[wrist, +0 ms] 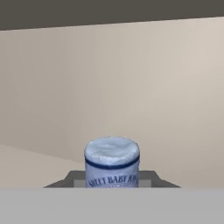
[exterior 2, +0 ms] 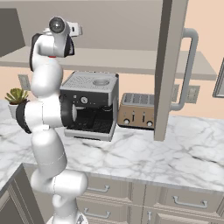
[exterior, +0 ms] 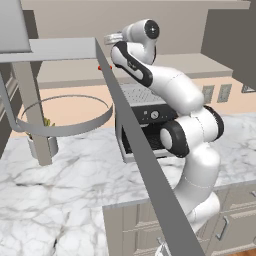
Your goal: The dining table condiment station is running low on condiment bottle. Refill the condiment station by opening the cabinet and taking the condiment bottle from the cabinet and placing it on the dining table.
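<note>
At six o'clock in the hand view, inside the cabinet [wrist: 131, 87], the condiment bottle [wrist: 112, 162] looks small, rigid and slick, best taken round its body below the cap; whether the pincer is clenched, I cannot tell.

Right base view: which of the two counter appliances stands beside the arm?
The boxy grey-and-black espresso machine; the bronze slotted toaster stands on the machine's far side.

The hand view shows the condiment bottle [wrist: 112, 162] from close up, its pale bluish cap above a label with dark blue capitals reading roughly "SWEET BABY RA", the ends cut off.
</note>
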